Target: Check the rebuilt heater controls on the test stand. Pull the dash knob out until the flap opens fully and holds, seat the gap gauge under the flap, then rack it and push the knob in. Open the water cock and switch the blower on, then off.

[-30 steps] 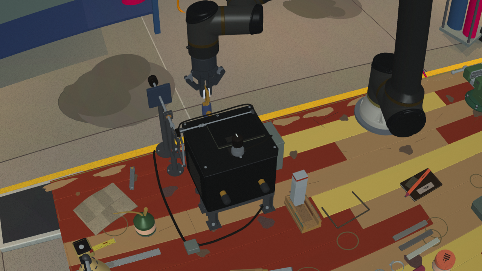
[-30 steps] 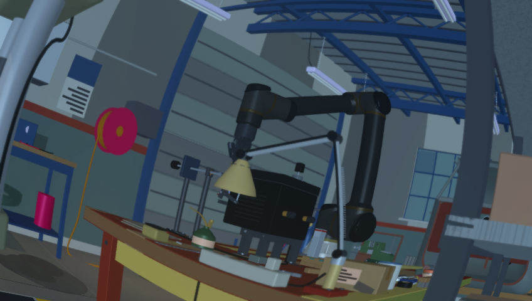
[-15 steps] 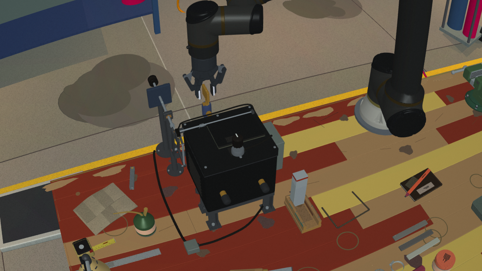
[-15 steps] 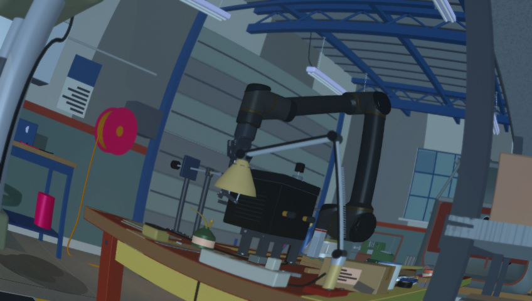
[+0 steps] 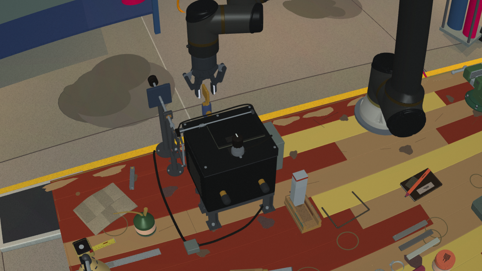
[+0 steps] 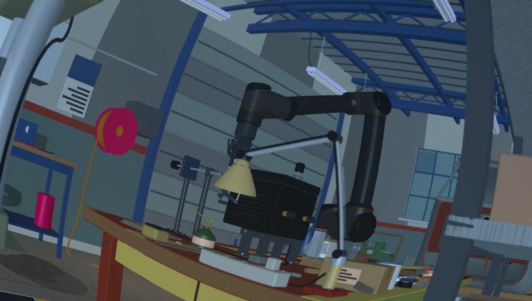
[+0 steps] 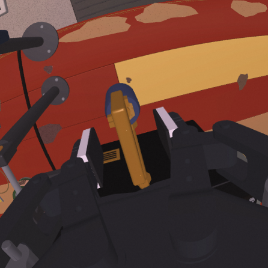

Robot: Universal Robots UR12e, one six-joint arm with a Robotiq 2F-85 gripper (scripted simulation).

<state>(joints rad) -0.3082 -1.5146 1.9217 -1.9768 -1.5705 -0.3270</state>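
Note:
The water cock's blue body (image 5: pixel 206 108) stands behind the black heater box (image 5: pixel 232 153) and is partly hidden by it; its brass lever (image 7: pixel 127 141) points up. My gripper (image 5: pixel 204 90) hangs over the lever with its fingers open on either side of it, holding nothing. In the second side camera a lamp shade hides the gripper. The dash knob (image 5: pixel 153 80) sits on its blue plate on a post at the box's left. The blower knob (image 5: pixel 237 140) sits on the box's top beside the flap. The white gap gauge (image 5: pixel 299 187) stands in its wooden rack (image 5: pixel 302 213) right of the box.
Behind the bench lies bare floor past a yellow edge stripe (image 5: pixel 101 161). The arm's base (image 5: pixel 387 97) stands at the right rear. A black cable (image 5: pixel 168 209) loops to a small grey box, and a green oil can (image 5: pixel 144 222), rulers and files lie around.

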